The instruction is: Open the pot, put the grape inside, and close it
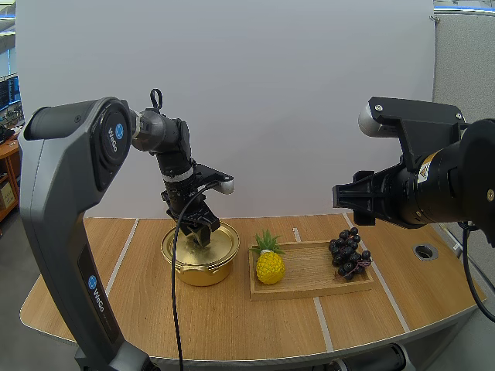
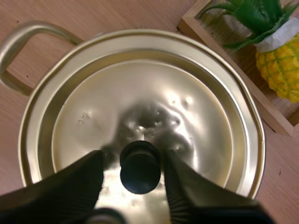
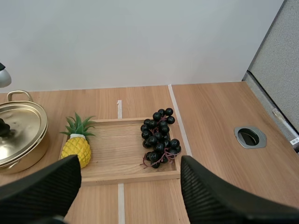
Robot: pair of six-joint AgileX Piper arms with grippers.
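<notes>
Straddles the black knob (image 2: 139, 167) with spread fingers (image 2: 60, 186) of the left gripper (image 2: 134, 158), lid (image 2: 140, 93) seated on the gold pot (image 1: 203, 272) just beside the wooden tray (image 3: 126, 175) (grapes (image 3: 159, 137) at its far end, pineapple (image 3: 77, 149) nearer), right gripper (image 3: 131, 163) wide open, high over the table (image 1: 232, 325).

Left claw (image 2: 133, 155) spread astride the black knob (image 2: 139, 168) — lid (image 2: 140, 88) on pot (image 2: 10, 50).

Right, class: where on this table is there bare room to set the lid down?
Free: the table strip in front of the pot and wooden tray; the patch left of the pot; the tray floor between pineapple and grapes. Crowded: over the pot, where the left gripper straddles the lid knob.
</notes>
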